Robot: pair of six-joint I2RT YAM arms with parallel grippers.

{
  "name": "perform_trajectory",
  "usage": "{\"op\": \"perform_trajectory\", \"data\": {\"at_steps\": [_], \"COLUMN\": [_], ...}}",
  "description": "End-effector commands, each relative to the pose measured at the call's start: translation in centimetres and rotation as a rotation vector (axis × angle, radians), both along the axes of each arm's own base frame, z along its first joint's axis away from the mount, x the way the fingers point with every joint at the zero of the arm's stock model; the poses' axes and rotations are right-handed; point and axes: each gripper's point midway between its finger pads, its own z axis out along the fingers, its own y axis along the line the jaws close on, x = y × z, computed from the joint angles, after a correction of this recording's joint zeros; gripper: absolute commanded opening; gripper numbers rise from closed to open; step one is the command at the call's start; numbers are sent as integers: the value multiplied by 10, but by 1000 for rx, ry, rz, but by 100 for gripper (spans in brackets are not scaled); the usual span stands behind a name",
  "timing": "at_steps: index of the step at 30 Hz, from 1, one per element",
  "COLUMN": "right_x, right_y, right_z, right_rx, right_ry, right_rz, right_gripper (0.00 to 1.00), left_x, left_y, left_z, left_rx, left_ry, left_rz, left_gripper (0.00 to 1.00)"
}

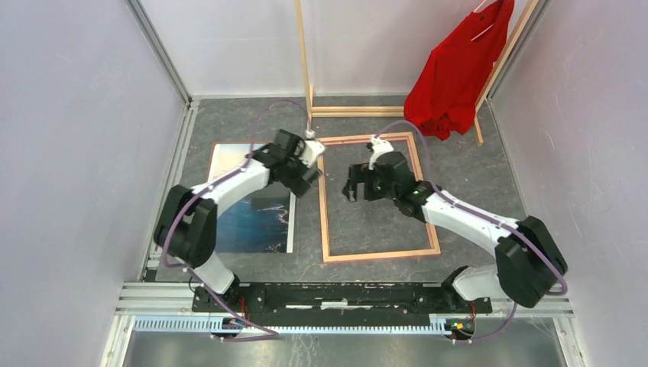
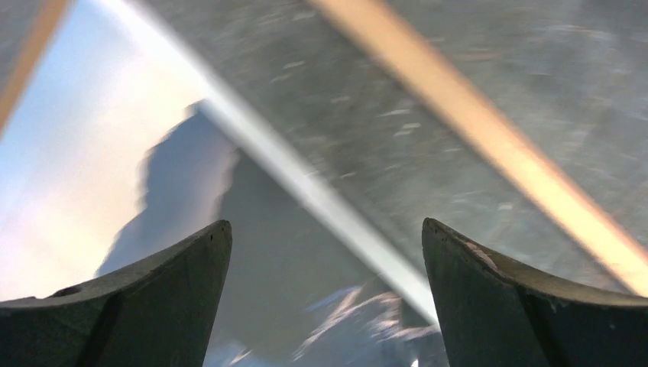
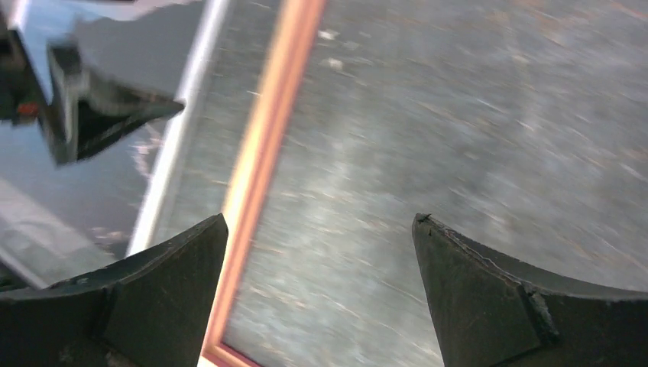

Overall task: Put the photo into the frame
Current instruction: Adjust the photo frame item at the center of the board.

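Note:
The photo [image 1: 260, 222], a sea coast print with a white border, lies flat on the grey floor at the left, partly under my left arm. The frame [image 1: 382, 254] lies flat to its right; the grey floor shows inside it. My left gripper [image 1: 309, 182] is open and empty, low over the photo's right edge [image 2: 92, 176], with the frame's left rail [image 2: 489, 138] just beyond. My right gripper [image 1: 352, 189] is open and empty, hovering inside the frame near its left rail [image 3: 267, 130]. The photo [image 3: 46, 199] and the left gripper [image 3: 92, 115] show in the right wrist view.
A bare-wood clothes rack [image 1: 303, 53] stands at the back with a red shirt [image 1: 458, 69] hanging at its right. Its base bar [image 1: 359, 112] lies just behind the frame's far rail. Pale walls close in both sides.

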Motion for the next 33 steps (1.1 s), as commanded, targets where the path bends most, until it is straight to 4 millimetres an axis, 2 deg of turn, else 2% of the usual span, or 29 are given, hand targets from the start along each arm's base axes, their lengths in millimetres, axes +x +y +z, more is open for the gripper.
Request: {"op": "perform_trajectory", "data": {"at_steps": [1, 4, 8, 10, 13, 15, 18, 24, 33], "right_x": [12, 6, -6, -10, -14, -16, -18, -21, -24], "right_y": [76, 120, 173, 190, 205, 208, 211, 212, 214], "right_z": [46, 43, 30, 18, -6, -19, -32, -57, -79], "right_rx": [179, 215, 250, 251, 228, 217, 217, 204, 194], "right_ry": [-61, -21, 46, 84, 140, 171, 204, 271, 336], "right_rz": [106, 172, 236, 247, 238, 228, 220, 192, 160], "right_gripper": [98, 97, 96, 96, 95, 95, 95, 95, 93], "left_x": [31, 38, 29, 21, 9, 0, -9, -15, -19], "left_y": [75, 148, 240, 275, 322, 338, 351, 373, 367], "left_z": [59, 65, 65, 62, 54, 44, 29, 7, -28], "left_rx": [-66, -25, 73, 95, 121, 139, 171, 222, 164], "left_ry": [-76, -89, -128, -127, -119, -99, -88, -82, -16], "left_rz": [165, 297, 467, 540, 646, 673, 694, 739, 772], "left_gripper": [100, 100, 100, 100, 100, 100, 100, 100, 100]}}
